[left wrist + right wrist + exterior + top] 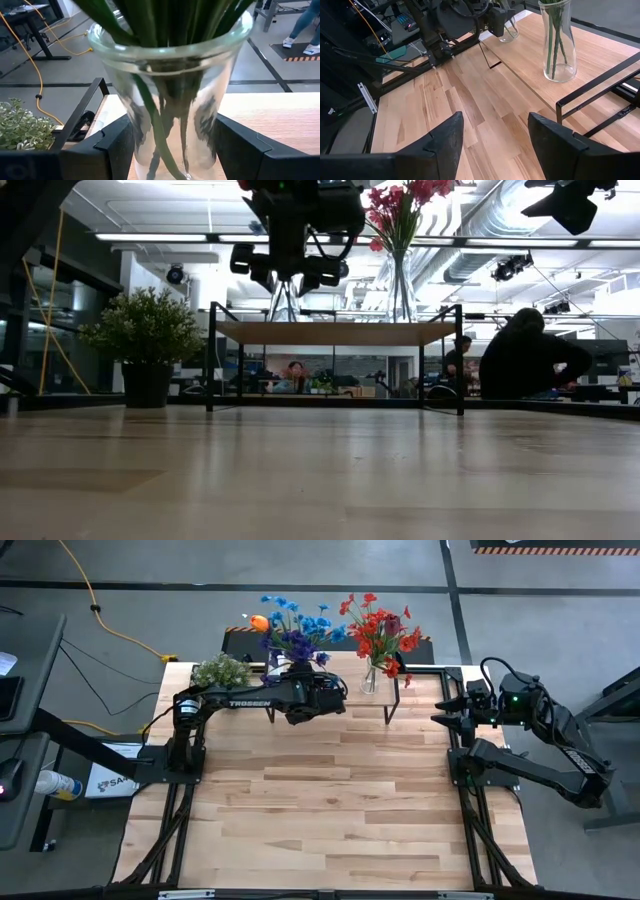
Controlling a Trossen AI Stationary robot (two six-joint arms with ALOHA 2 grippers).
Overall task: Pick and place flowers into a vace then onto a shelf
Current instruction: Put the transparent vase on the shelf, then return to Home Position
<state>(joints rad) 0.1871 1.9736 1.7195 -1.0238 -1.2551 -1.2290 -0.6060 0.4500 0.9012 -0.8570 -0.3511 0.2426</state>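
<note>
Both vases [369, 678] of flowers [380, 630] stand on the shelf [367, 679]; left gripper [172, 150] brackets the blue-flower vase [170, 90], release pending; right gripper [495, 145] open, empty

Pretty even overhead lighting, soft shadows on the table [340, 800]. From table height the ceiling strip lights [200, 237] glare, everything in front goes dark and backlit, and the near wood blurs. The vase [170, 95] close-up looks soft.

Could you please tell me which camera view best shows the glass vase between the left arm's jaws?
The left wrist view: the glass vase fills it, green stems inside, jaws at both sides. The high view shows mostly blue blooms above it; the low view hides it behind the arm; the right wrist view shows it small.
</note>
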